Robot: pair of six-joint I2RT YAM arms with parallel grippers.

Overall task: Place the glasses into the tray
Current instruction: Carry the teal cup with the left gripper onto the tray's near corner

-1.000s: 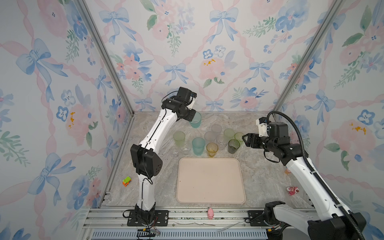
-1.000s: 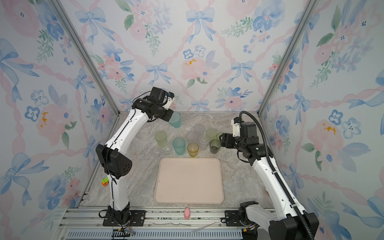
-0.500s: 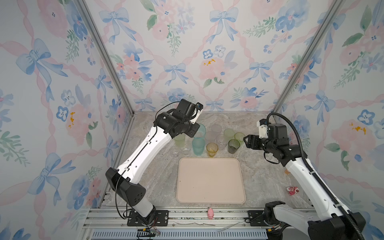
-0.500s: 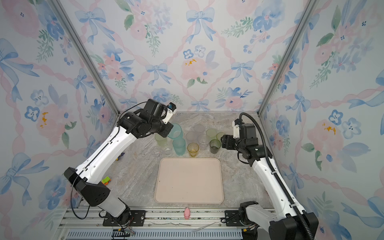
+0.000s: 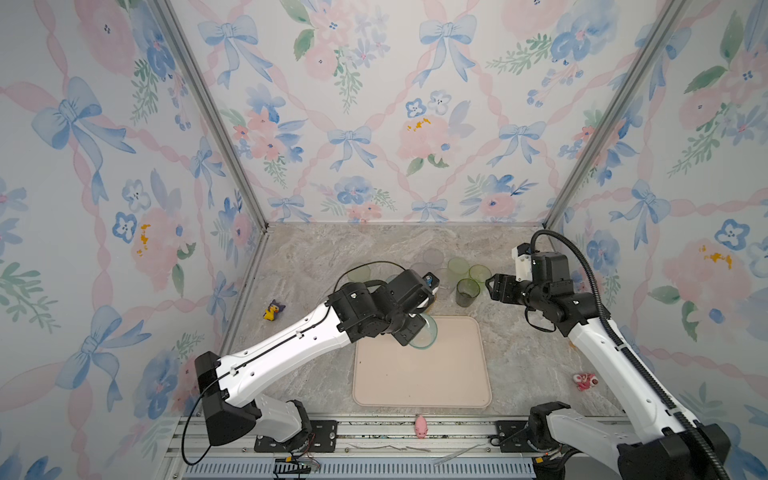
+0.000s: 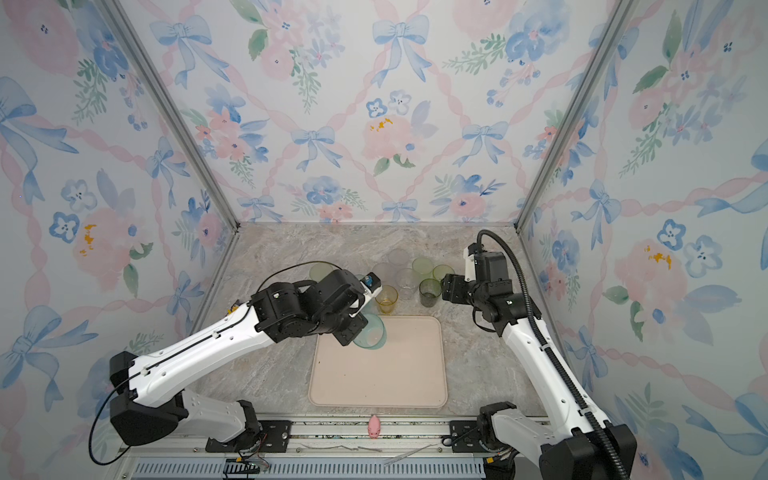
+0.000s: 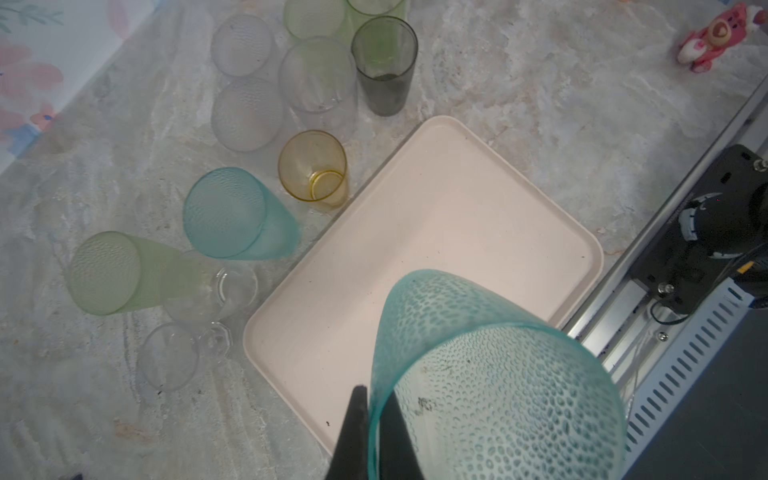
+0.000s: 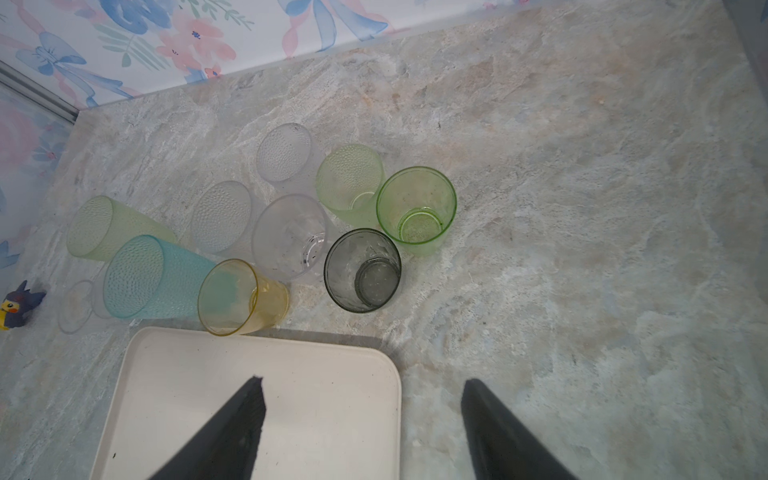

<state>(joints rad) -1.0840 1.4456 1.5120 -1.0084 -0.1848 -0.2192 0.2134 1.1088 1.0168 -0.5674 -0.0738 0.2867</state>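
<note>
"So, is any glass in the tray yet?"

"Not yet. I see nothing set down in it. But the left jaws are pinched tight on the rim of a teal glass. It hangs over the tray, about midway between its left and right ends. I can't tell if it touches the tray."

"And the others?"

"All out on the bench, bunched just past the tray's far edge. I count about eleven. An amber glass and a second teal glass sit closest to the tray. A grey glass is near too, with green and clear ones around it."

"What are the right jaws doing?"

"They are wide open with nothing in them. They hang near the grey glass."

"So how much is done?"

"Almost nothing, I think. One glass looks ready to go in. All the rest must be moved, one by one."
</note>
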